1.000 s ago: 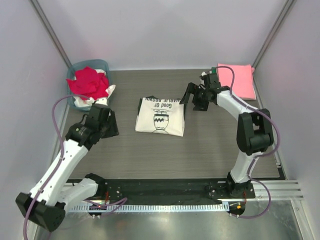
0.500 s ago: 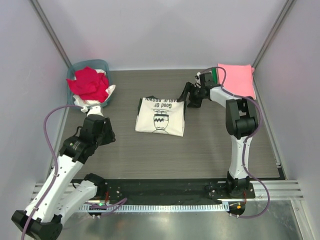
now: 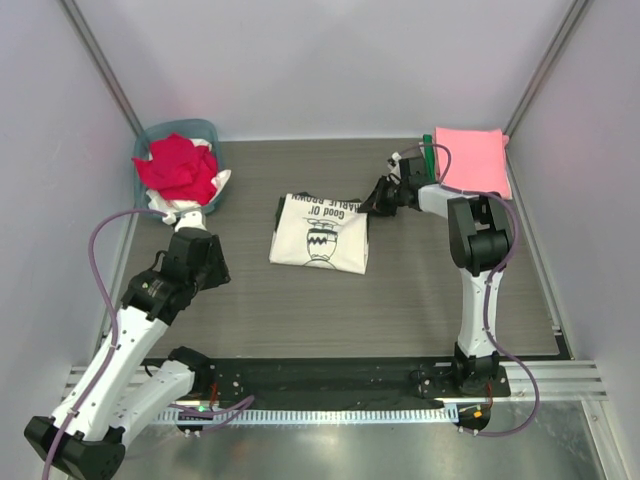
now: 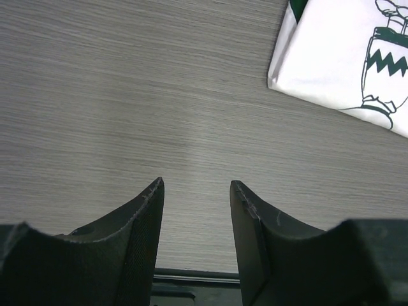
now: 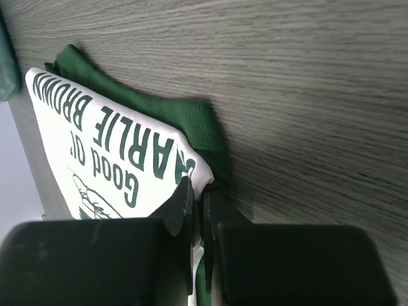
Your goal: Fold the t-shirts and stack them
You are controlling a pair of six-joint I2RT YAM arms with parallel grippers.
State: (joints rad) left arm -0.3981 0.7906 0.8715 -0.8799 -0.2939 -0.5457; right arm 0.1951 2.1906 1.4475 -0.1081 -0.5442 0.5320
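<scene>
A folded cream t-shirt [image 3: 321,232] with green print and dark green sleeves lies at the table's middle; the left wrist view shows its corner [image 4: 344,57]. My right gripper [image 3: 375,199] is shut on that shirt's far right corner [image 5: 182,156], pinching the cream and green cloth between its jaws [image 5: 199,191]. A folded pink t-shirt [image 3: 472,160] lies at the back right. Red and white t-shirts [image 3: 180,170] are heaped in the basket. My left gripper [image 4: 194,185] hangs open over bare table left of the cream shirt, holding nothing.
The round teal basket [image 3: 170,132] sits in the back left corner. Grey walls close in the table on three sides. A black rail [image 3: 320,375] runs along the near edge by the arm bases.
My right gripper moved left to the cream shirt's far right corner and shut on it. My left arm drew back only slightly toward the near left.
</scene>
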